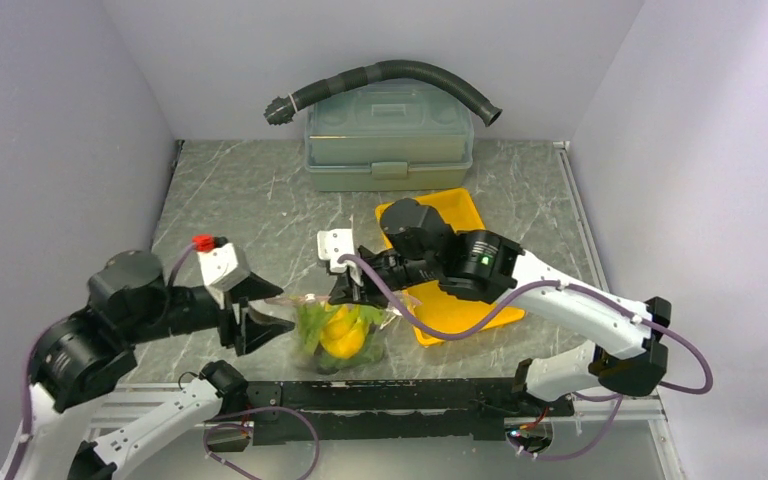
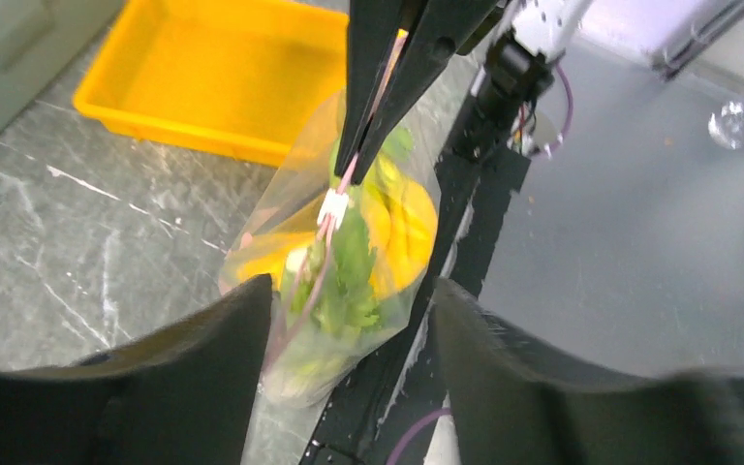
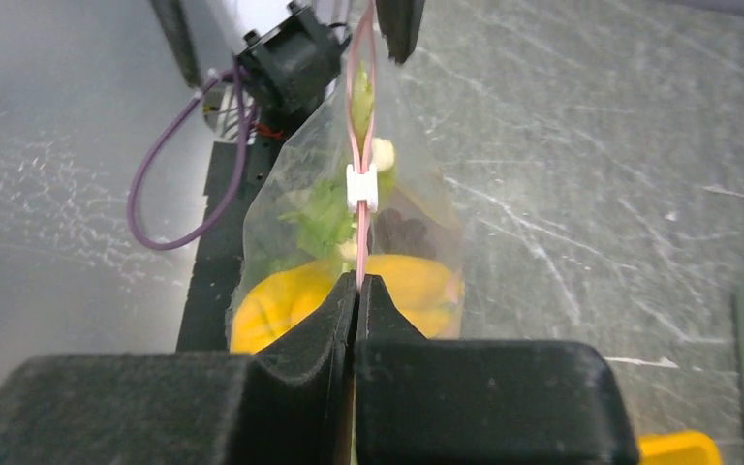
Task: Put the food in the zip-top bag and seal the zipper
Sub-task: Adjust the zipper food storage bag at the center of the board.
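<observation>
Clear plastic zip-top bag (image 1: 343,325) hangs in the air from the right gripper, over the near edge of the table (image 1: 250,200), centre, between the two arms. The food (image 3: 295,300) is inside it: yellow bananas, leafy greens and a dark cluster that is probably grapes.

Right gripper (image 3: 356,291) is clamped tight on the zipper (image 3: 360,232) near its middle, jaws together on the pink strip. Likely reason: it pins the mouth up and taut so the strip can be run shut.

White slider (image 3: 361,187) sits partway along. On the right gripper's side of it the strip reads as one line, so shut. On the left side it splits into two lines, so open. Sealing looks about half done.

Left gripper (image 1: 287,311) is at the bag's left end, jaws apart, with the bag's edge lined up in the gap. It seems posed to take that end or the slider.

Yellow tray (image 1: 460,215) is to the right and a bit farther back. Grey-green box (image 1: 390,140) is at the far wall, with a black hose (image 1: 400,72) on top.

Hard to tell:
- whether the left fingers touch the plastic
- the bag's bottom, lost against the dark rail at the near edge
- the smaller food pieces, which blur together through the film
- whether any piece is left in the tray, since the right arm covers much of it
- the left end of the zipper, which runs out of frame in the right wrist view
</observation>
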Tool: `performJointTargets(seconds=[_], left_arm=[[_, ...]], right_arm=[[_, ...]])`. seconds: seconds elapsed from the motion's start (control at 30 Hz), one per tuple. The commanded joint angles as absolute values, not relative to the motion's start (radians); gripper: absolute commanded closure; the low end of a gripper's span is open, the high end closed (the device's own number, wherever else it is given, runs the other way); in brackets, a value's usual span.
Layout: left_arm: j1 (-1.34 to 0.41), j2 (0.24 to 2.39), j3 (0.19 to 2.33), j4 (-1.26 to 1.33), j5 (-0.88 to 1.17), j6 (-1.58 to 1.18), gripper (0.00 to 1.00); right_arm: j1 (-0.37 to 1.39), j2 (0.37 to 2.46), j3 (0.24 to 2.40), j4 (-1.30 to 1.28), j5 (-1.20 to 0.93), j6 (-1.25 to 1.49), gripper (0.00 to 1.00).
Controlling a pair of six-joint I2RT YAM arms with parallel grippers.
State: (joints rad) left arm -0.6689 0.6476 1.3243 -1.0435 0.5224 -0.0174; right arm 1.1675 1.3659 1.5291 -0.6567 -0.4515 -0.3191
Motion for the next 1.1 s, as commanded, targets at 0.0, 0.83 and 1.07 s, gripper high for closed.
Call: performJointTargets(seconds=[0.0,0.83,1.07], left_arm=[[-0.667,0.575,1.365,-0.947,0.419,-0.05,0.23],[-0.665,0.515,1.379,-0.836,0.419,-0.136,0.24],[-0.666,0.589,1.398,-0.884,0.353,-0.185,0.45]], right_arm=[[1.174,1.252,1.62,-0.533,-0.343,-0.294,1.0],[1.331,1.304,1.695,-0.591,-0.248,-0.265,1.0],[1.334,1.289,1.657,-0.589,-0.29,-0.273,1.0]])
